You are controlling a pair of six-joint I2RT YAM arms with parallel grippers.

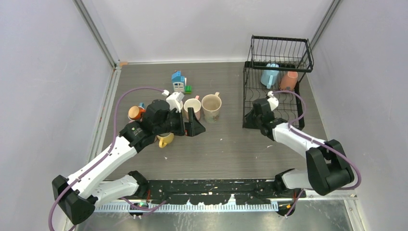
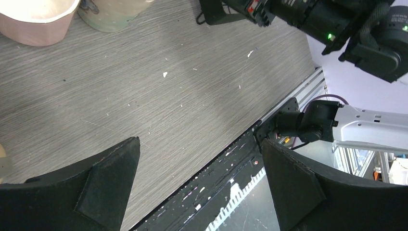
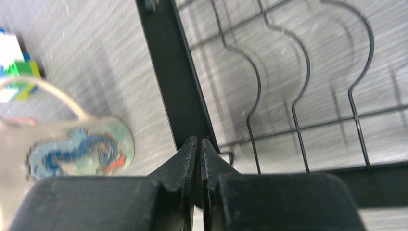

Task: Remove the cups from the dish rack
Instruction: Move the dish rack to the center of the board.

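Observation:
The black wire dish rack stands at the back right. A light blue cup and a salmon-pink cup sit on its lower tier. Other cups stand on the table: cream, pink, orange and yellow. My left gripper is open and empty just in front of the pink cup; in the left wrist view it frames bare table, with the pink cup at top left. My right gripper is shut on the rack's black frame bar, by its front-left corner.
A small blue-white-green toy house stands behind the cups. The rack's curved base wires show no cups in the right wrist view. The cream cup with a blue seahorse print is left of the right gripper. Walls close in on three sides.

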